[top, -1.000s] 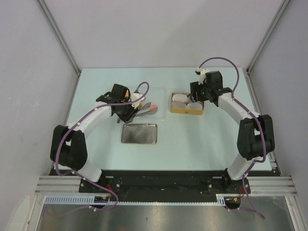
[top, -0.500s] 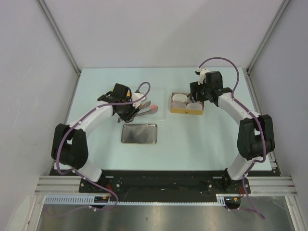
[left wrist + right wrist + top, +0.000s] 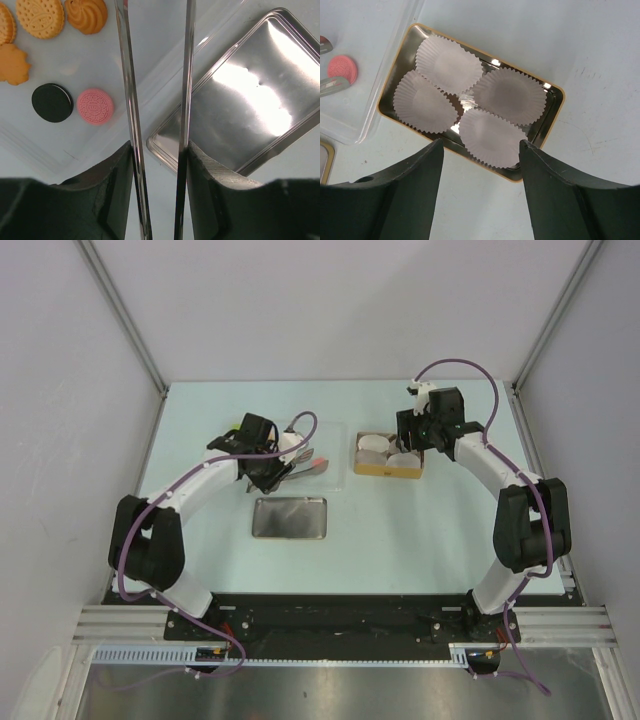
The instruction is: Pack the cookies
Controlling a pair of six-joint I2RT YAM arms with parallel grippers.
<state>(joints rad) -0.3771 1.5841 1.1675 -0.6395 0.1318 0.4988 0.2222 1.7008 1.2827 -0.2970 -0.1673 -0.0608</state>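
A: What changed?
B: The left gripper (image 3: 157, 150), pinching tongs (image 3: 125, 75), has edged right toward the tray (image 3: 100, 55). The right gripper (image 3: 480, 145) is unmoved, spread above cups (image 3: 447, 62) in the tin (image 3: 555, 95).
A: And the cookies (image 3: 40, 19)?
B: On the tray, mid-bench, with the lid (image 3: 250, 100) just beside it, toward the front edge.

In the overhead view the left arm's wrist sits slightly farther right and a touch farther from the bases than a second ago. The left gripper (image 3: 268, 468) goes with it, and so do the metal tongs (image 3: 300, 466) clamped between its fingers, which shift only slightly. The purple cable loop (image 3: 300, 420) over the wrist now arches a little farther right. The left arm's elbow (image 3: 140, 525) edges inward toward the table's middle.
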